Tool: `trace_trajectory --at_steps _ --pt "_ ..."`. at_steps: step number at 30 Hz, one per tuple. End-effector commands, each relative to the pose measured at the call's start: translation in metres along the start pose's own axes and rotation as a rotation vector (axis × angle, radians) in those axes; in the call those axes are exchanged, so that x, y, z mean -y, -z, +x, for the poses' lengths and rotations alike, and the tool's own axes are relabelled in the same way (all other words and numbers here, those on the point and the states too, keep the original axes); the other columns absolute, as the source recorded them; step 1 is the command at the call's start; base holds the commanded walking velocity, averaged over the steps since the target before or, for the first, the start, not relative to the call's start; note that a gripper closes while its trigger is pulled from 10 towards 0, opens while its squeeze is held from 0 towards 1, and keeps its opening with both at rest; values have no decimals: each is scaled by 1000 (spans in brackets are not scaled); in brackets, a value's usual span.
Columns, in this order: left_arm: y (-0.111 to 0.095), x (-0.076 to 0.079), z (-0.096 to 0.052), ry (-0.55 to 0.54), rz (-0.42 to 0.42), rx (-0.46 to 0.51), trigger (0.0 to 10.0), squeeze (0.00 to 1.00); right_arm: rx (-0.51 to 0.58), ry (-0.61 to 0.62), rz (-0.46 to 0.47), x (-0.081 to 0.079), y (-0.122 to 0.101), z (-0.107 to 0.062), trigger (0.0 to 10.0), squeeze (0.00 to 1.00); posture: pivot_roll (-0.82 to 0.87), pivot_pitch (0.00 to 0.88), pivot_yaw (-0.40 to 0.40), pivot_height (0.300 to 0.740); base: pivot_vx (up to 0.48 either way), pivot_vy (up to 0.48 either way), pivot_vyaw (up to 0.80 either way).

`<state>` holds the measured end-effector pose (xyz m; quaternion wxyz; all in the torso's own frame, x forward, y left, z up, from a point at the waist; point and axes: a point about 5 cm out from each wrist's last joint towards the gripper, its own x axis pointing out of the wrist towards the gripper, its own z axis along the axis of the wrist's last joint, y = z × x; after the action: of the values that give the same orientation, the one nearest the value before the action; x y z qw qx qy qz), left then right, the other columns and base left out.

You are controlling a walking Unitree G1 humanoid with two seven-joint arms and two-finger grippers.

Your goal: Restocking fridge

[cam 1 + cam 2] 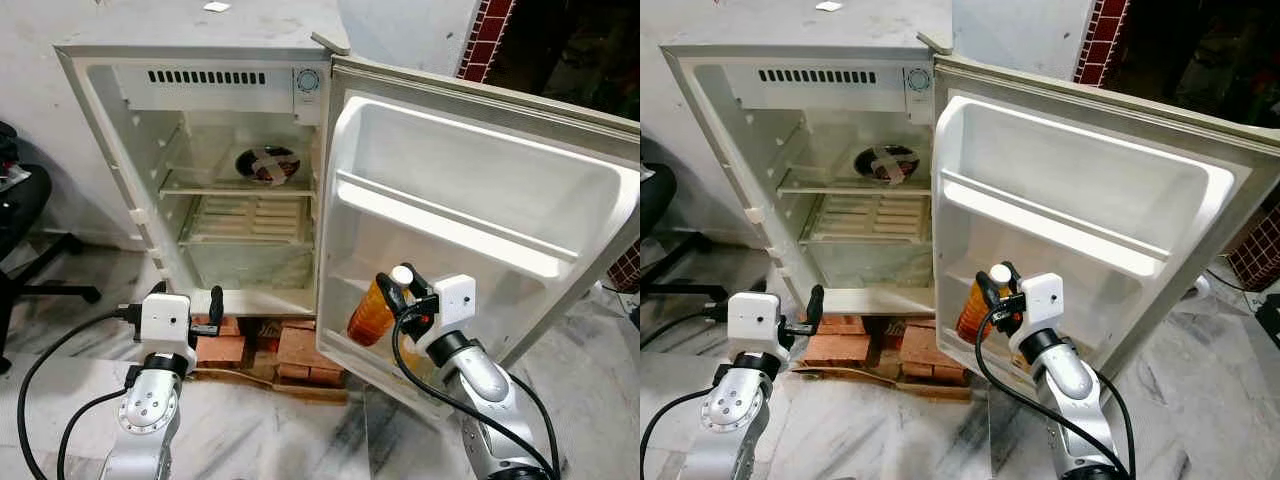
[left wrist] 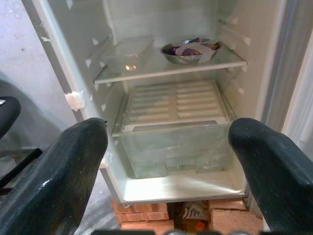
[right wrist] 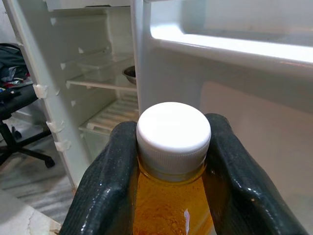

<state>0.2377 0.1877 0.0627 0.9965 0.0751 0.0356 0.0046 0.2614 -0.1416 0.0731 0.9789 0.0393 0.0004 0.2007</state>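
Note:
A small white fridge point(image 1: 120, 150) stands open on bricks, its door point(image 1: 480, 190) swung out to the right. My right gripper point(image 1: 397, 292) is shut on an orange juice bottle point(image 1: 369, 312) with a white cap point(image 3: 172, 131), holding it by the neck against the door's lower shelf point(image 1: 385, 365). The fingers point(image 3: 110, 181) clamp both sides just below the cap. My left gripper point(image 1: 185, 300) is open and empty, low in front of the fridge's bottom edge. A metal bowl point(image 1: 267, 165) with wrapped items sits on the upper glass shelf point(image 2: 146, 68).
A clear crisper drawer point(image 2: 171, 149) sits under a slatted cover. Red bricks point(image 1: 270, 348) prop the fridge on the marble floor. A black office chair point(image 1: 30, 240) stands at the left. The door's upper shelf rail point(image 1: 450, 220) is bare.

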Motion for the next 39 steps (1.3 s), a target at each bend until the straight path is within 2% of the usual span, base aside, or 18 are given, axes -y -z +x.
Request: trace_trajectory --at_steps 1,14,30,39 --pt "1 0 -1 0 6 -11 10000 0 46 -9 -2 -1 -11 4 10000 0 50 0 -29 732 0 0 0" --pt "2 1 -1 -1 6 -16 10000 0 42 -23 5 -2 -10 5 10000 0 48 0 -32 732 0 0 0" --pt "1 2 3 -6 4 -13 10000 0 44 -25 0 -1 -12 6 10000 0 44 0 -36 608 0 0 0" --pt "1 2 4 -15 1 -11 10000 0 39 -19 -5 1 -11 8 10000 0 43 0 -36 608 0 0 0"
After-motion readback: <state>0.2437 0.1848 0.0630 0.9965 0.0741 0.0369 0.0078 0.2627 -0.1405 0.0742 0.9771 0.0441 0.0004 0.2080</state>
